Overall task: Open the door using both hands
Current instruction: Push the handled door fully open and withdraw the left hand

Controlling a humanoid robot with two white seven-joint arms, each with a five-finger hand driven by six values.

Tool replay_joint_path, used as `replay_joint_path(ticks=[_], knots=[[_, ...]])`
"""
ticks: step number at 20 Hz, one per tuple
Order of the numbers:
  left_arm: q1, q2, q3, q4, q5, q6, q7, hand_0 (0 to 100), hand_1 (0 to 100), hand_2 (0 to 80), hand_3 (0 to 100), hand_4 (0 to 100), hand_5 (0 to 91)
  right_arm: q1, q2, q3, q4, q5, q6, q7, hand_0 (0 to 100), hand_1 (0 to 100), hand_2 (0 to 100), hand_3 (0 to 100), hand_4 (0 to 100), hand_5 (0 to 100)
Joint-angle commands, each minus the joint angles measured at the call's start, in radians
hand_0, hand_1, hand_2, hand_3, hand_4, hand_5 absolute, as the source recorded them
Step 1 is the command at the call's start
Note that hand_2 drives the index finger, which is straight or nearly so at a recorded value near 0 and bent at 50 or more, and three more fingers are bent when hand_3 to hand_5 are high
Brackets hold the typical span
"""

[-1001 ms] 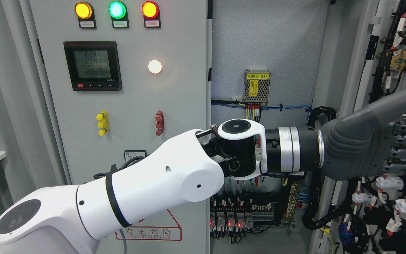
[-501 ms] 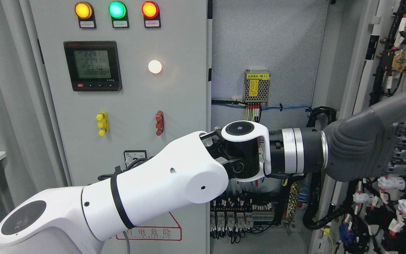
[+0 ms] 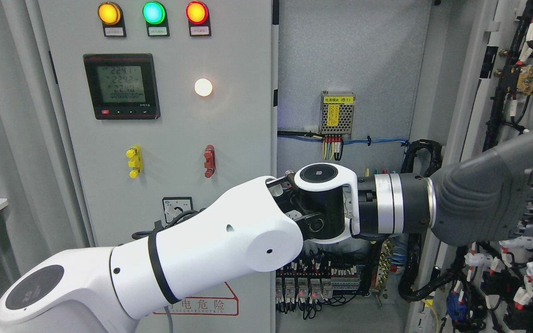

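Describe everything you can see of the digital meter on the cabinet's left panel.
The meter is a squarish black-framed unit, seemingly plastic, mounted flat on the grey panel below the yellow lamp. Its lit greenish screen shows rows of digits; small buttons, one red, line the lower edge. Nothing touches it; the left arm passes below.

glossy white arm (image 3: 211, 249), black joint bands, silver wrist ring, grey robot hand (image 3: 493, 203)
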Motion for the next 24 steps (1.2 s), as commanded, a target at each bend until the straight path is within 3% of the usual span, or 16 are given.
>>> replay_joint_path(ticks=[1,3,8,11,16,19,24], knots=[[-0.008,-0.004,0.049,-0.011,-0.008,0.011,0.041,29,0,2.8,3,3,0.0,0.0,-0.008,0.0,-0.001,0.0,0.001,0.004,22,0,0,0,0,0],[-0.008,0.007,0.066,-0.027,-0.02,0.011,0.067,29,0,2.8,3,3,0.0,0.0,-0.008,-0.001,0.0,0.0,0.001,0.004,22,0,0,0,0,0],[0.01,0.151,0.071,-0.164,-0.071,0.007,0.075,29,0,2.8,3,3,0.0,0.0,-0.008,-0.001,0.0,0.0,0.001,0.002,22,0,0,0,0,0],[0.068,0.243,0.106,-0.247,-0.109,0.008,0.076,29,0,2.8,3,3,0.0,0.0,-0.008,0.0,0.0,0.0,0.001,0.004,22,0,0,0,0,0],[0.278,0.352,0.206,-0.363,-0.294,0.06,0.075,29,0,2.8,3,3,0.0,0.0,-0.008,0.0,0.0,-0.001,0.001,0.002,22,0,0,0,0,0],[0.462,0.357,0.27,-0.434,-0.444,0.154,0.073,29,0,2.8,3,3,0.0,0.0,-0.008,0.0,0.0,0.0,0.001,0.002,22,0,0,0,0,0],[0.675,0.375,0.286,-0.477,-0.656,0.165,0.073,29,0,2.8,3,3,0.0,0.0,-0.008,-0.001,0.0,0.0,0.001,0.004,22,0,0,0,0,0]])
